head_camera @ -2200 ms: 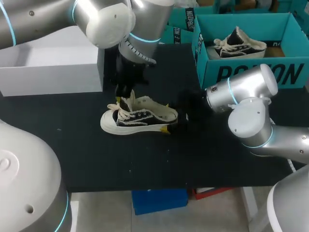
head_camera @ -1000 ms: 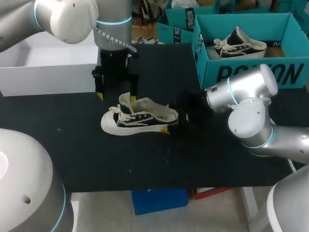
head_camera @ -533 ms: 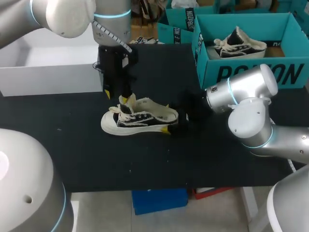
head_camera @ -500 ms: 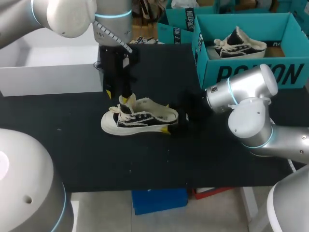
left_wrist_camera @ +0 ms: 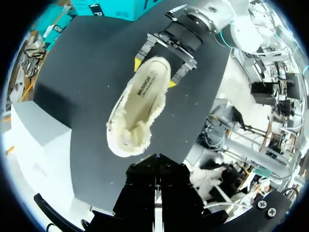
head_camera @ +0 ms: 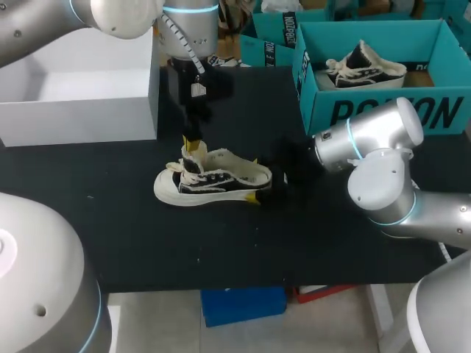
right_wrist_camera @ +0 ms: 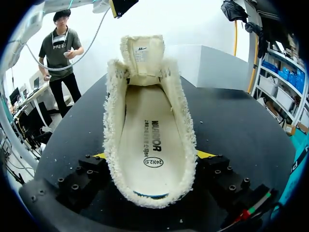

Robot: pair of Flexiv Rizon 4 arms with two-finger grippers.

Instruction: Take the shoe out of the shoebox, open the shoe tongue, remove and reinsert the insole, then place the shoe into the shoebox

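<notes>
Shoe point(head_camera: 213, 179), heel pinched in right claw point(right_wrist_camera: 152, 155), sees left claw point(head_camera: 193, 143) swing above raised tongue point(right_wrist_camera: 141, 55), its jaws shut; insole point(right_wrist_camera: 147, 130) removal looms.

A robotics lab, by the look: the left arm point(head_camera: 110, 13) and right arm point(head_camera: 383, 184), grey machines, enter from the frame's sides over a black table point(head_camera: 147, 243) holding a teal shoebox point(head_camera: 383, 114) upper right and a shoe point(head_camera: 213, 176) mid-frame.
</notes>
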